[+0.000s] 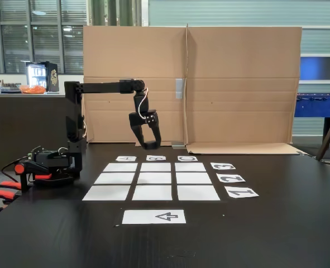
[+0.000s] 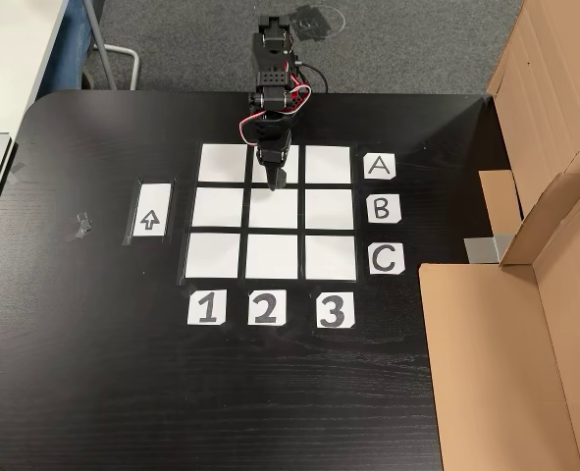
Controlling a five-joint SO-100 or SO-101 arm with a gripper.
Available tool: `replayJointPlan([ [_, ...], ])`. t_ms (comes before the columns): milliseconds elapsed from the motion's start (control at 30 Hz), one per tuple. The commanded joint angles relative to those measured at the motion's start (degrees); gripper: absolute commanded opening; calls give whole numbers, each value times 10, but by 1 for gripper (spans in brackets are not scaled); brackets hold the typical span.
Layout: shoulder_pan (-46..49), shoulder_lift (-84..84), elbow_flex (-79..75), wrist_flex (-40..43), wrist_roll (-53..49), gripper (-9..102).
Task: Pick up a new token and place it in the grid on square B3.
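- Gripper [image 1: 149, 146] hangs in the air above the grid [image 2: 273, 210], pointing down; its fingers look close together, but I cannot tell if they are fully clenched or if they carry something small.
- From above, the gripper [image 2: 276, 182] is over the seam between the A2 and B2 squares; no token is visible on any square or on the table [image 2: 93, 363].
- Square B3 [image 2: 329, 208], beside the B label [image 2: 382, 208] and above the 3 label [image 2: 334, 310], is bare; the placing seems not yet done.
- Arrow sheet [image 2: 150, 220] lies apart, left of the grid; probably it marks orientation.
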Motion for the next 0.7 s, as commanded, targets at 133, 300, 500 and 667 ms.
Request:
replayJointPlan([
  [133,-67,-19,-7,-24,-4,0],
  [300,-107,-42,-21,-33,-2,0],
  [500,-140,-69,-31,-47,-1,0],
  [667,-161,-91,-47,-54,-3,0],
])
